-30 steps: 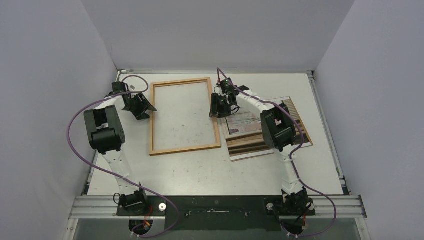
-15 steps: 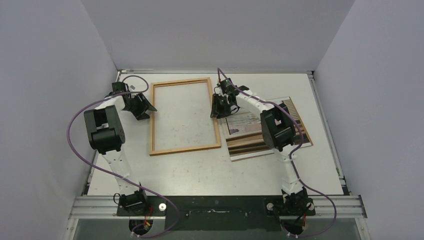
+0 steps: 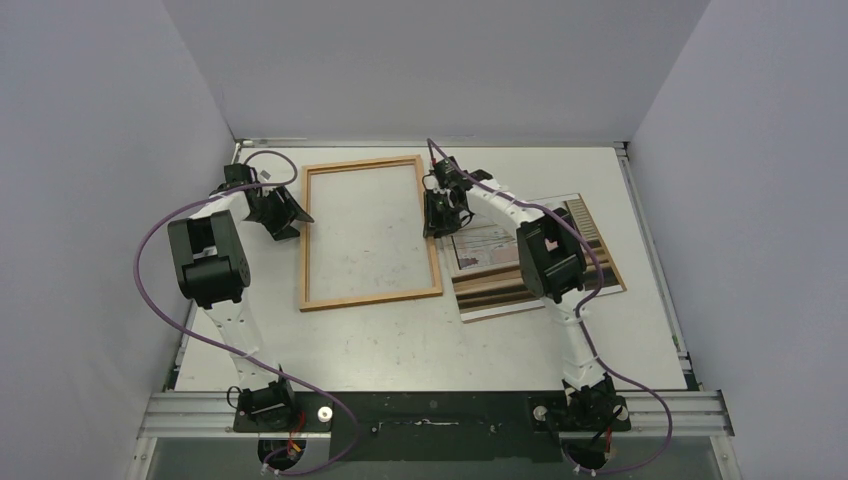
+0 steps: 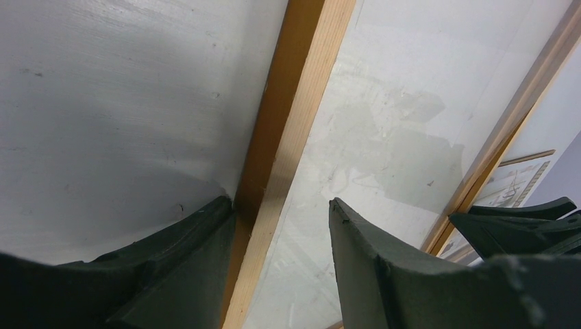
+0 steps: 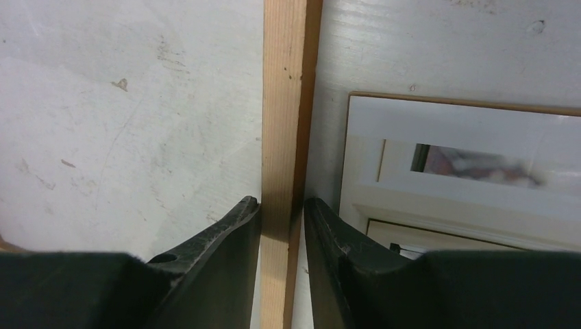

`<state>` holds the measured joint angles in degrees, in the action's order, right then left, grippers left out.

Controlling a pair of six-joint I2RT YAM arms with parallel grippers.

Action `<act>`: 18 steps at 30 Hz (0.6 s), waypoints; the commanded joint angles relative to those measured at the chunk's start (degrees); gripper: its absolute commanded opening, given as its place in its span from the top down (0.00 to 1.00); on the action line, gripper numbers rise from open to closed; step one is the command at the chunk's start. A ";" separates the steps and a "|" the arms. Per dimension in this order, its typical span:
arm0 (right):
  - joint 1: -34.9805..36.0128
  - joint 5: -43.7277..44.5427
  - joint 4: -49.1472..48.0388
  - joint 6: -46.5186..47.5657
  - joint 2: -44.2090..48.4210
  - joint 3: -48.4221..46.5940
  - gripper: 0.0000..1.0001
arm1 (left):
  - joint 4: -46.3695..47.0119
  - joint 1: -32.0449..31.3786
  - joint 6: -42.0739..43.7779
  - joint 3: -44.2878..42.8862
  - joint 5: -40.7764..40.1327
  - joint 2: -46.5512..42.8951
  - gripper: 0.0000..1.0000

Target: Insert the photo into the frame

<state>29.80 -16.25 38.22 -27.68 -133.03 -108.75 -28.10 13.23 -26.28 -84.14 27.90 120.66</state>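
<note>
On scuffed white table (image 3: 400,340), grey walls (image 3: 430,70), left gripper (image 4: 281,207) spread, right gripper (image 5: 282,203) pinching frame (image 5: 286,103)

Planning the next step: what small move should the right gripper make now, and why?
Probably close the right gripper fully on the thin orange-brown wooden picture frame: its fingers flank the right rail closely, firm contact unclear, while the left gripper straddles the opposite rail open.
</note>
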 commanded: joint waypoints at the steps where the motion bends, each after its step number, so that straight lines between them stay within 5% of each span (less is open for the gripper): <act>1: 0.34 4.58 6.70 0.42 -3.04 -3.16 0.70 | -2.23 -0.49 1.94 0.65 -1.51 1.45 0.48; 11: -2.57 0.12 -3.19 -2.97 0.96 -7.47 0.52 | -3.72 -0.39 1.23 -7.77 -1.77 3.09 0.46; 18: -6.74 -2.16 -14.66 -6.49 -2.30 -10.32 0.51 | -0.68 -0.34 0.07 -10.91 -2.16 3.95 0.39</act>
<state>25.45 -16.51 33.15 -31.14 -134.19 -115.39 -31.11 12.93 -26.26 -92.01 26.33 124.05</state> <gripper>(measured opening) 0.489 0.600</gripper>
